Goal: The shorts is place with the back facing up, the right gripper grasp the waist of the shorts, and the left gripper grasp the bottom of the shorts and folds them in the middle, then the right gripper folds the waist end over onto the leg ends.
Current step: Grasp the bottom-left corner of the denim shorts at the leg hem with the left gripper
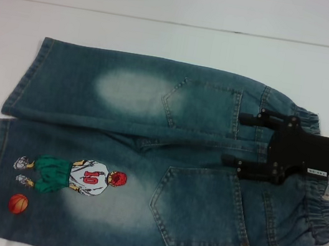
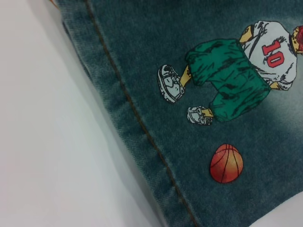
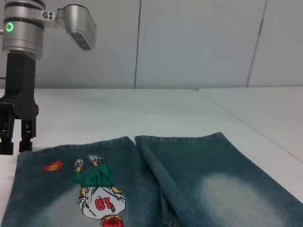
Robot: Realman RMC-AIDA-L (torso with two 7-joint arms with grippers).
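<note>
The denim shorts (image 1: 194, 210) lie flat on the table with the back pockets up. Their elastic waist (image 1: 320, 220) is on the right and the leg ends (image 1: 0, 152) on the left. One leg carries the cartoon player print (image 1: 76, 178), which also shows in the left wrist view beside the stitched hem (image 2: 137, 118). My right gripper (image 1: 237, 140) is over the shorts just inside the waist, between the two pockets, open with its fingers spread wide. My left gripper (image 3: 15, 147) stands open at the outer corner of the printed leg's hem, holding nothing.
The white table (image 1: 166, 35) extends beyond the shorts on the far side and to the left. A pale wall (image 3: 189, 42) stands behind the table. The orange ball print (image 2: 226, 163) lies close to the hem corner.
</note>
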